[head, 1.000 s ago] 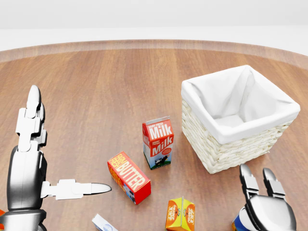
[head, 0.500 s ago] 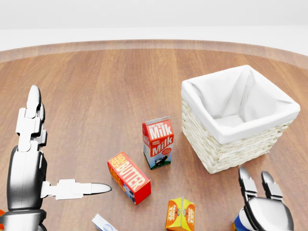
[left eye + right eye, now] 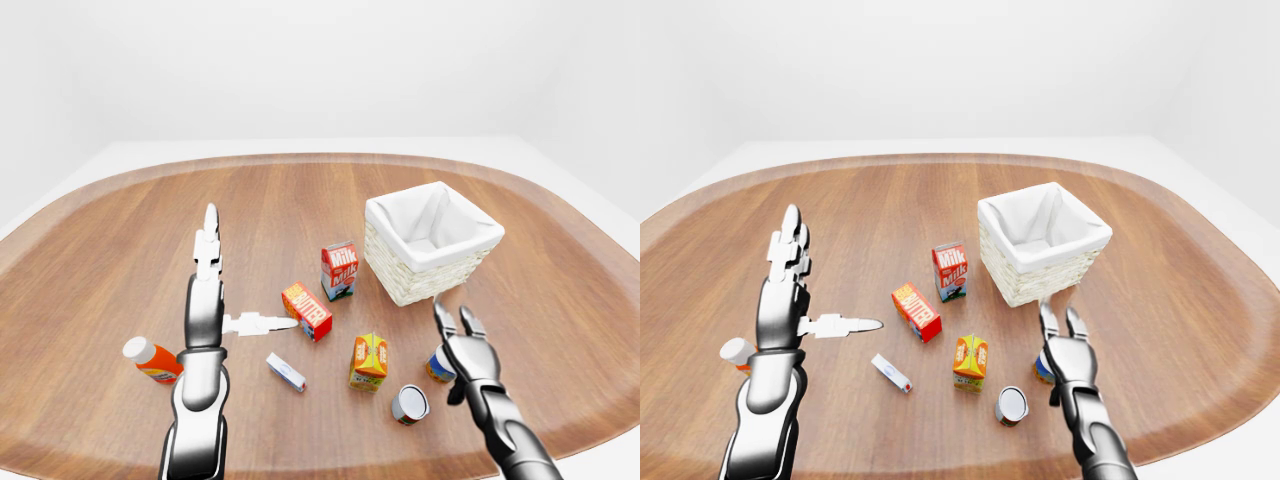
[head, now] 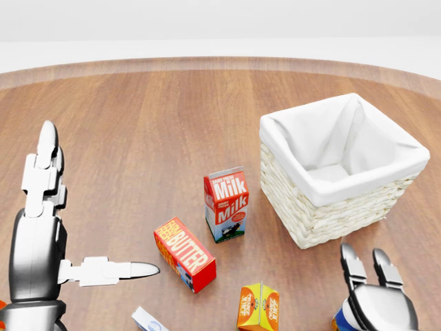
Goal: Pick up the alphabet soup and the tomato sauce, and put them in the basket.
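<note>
The right hand [image 4: 375,293] sinks lower over a can [image 3: 437,365] (fingers spread, gripping nothing); the left hand [image 4: 52,227] stays open, empty.

You have a rounded wooden table [image 3: 120,230] carrying a lined basket [image 3: 430,243] far right, milk carton [image 3: 339,270], butter box [image 3: 307,311], juice carton [image 3: 368,361], two cans [image 3: 410,404] near right, bottle [image 3: 152,360] left.

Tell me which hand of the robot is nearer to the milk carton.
Neither clearly; it looks about even. The right hand is open, lower right of the milk carton in the left-eye view, below the basket. The left hand, open, is at its lower left, beyond the butter box.
</note>
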Motion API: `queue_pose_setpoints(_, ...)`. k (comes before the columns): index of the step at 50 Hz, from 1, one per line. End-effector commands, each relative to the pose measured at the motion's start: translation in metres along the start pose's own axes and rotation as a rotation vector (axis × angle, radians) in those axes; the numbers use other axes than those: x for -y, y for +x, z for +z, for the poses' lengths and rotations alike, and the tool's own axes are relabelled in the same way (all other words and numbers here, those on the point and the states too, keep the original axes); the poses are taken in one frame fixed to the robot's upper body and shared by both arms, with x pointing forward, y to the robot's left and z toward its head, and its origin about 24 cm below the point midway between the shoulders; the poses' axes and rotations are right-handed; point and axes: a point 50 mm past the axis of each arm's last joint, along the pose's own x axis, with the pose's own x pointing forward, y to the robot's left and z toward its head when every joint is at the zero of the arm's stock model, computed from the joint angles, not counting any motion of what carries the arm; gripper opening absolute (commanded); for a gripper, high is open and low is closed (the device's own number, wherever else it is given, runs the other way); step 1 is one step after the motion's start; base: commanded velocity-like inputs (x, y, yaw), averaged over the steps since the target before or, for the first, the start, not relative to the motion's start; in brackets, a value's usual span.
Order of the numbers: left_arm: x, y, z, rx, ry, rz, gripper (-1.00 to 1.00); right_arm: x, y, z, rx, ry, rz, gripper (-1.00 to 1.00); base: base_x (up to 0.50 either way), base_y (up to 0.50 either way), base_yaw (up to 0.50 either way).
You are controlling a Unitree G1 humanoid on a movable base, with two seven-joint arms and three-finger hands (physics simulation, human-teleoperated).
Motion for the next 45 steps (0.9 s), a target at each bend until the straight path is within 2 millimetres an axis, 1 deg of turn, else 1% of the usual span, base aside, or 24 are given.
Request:
queue_pose_setpoints(1, -0.001, 0.000, 0.000, 0.002, 0.002, 0.006, 1.00, -0.005, 0.004, -0.002, -0.011, 0.000, 0.013, 1.00, 0.00, 0.00, 0.00)
queue_pose_setpoints(15, 0.000, 0.000, -0.003, -0.012, 0.003, 0.004, 1.00, -0.014, 0.007, -0.004, -0.019, -0.020, 0.029, 1.00, 0.00, 0.00, 0.00)
queue_pose_setpoints(22, 0.000, 0.000, -0.003, -0.011, 0.003, 0.003, 1.00, -0.014, 0.006, -0.003, -0.013, -0.019, 0.030, 1.00, 0.00, 0.00, 0.00)
queue_pose_setpoints(23, 0.000, 0.001, -0.002, -0.009, 0.003, 0.003, 1.00, -0.013, 0.006, -0.003, -0.013, -0.015, 0.028, 0.81, 0.00, 0.00, 0.00)
queue_pose_setpoints(24, 0.000, 0.001, -0.001, -0.004, 0.003, 0.003, 1.00, -0.013, 0.006, -0.003, -0.013, -0.015, 0.028, 0.01, 0.00, 0.00, 0.00)
queue_pose_setpoints(25, 0.000, 0.001, -0.002, -0.006, 0.003, 0.003, 1.00, -0.014, 0.006, -0.003, -0.014, -0.016, 0.029, -0.21, 0.00, 0.00, 0.00)
queue_pose_setpoints(26, 0.000, 0.001, -0.003, -0.009, 0.003, 0.003, 1.00, -0.014, 0.006, -0.003, -0.013, -0.016, 0.029, -1.00, 0.00, 0.00, 0.00)
queue_pose_setpoints(45, 0.000, 0.000, 0.000, 0.002, 0.003, 0.003, 1.00, -0.011, 0.004, -0.001, -0.006, -0.008, 0.021, -1.00, 0.00, 0.00, 0.00)
